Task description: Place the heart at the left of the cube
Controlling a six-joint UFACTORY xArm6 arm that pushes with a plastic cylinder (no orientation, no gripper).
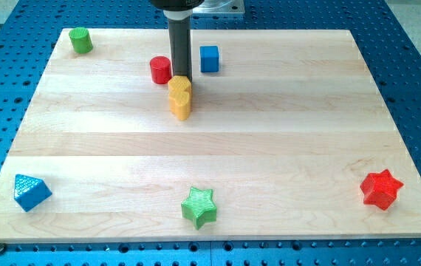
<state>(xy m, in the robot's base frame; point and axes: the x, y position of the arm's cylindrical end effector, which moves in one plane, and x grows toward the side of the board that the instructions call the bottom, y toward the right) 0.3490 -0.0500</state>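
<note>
My tip [181,77] is the bare end of a straight dark rod; there are no jaws on it to stand apart or together. It rests against the upper edge of the yellow hexagon [180,97], touching it. The red cylinder [160,69] sits just beside the rod on the view's left, and the blue cube [209,58] stands near it on the view's right, slightly higher in the view.

Eight blocks lie on the wooden board [284,140]: one yellow heart, one yellow hexagon, one red cylinder, one blue cube, one green cylinder [81,40], one blue triangular block [30,192], one green star [199,206] and one red star [381,188].

The heart is bright yellow, thick, with its lobes toward the tip and its point toward the view's bottom. It lies below and to the left of the cube, apart from it, and just below and right of the red cylinder.
</note>
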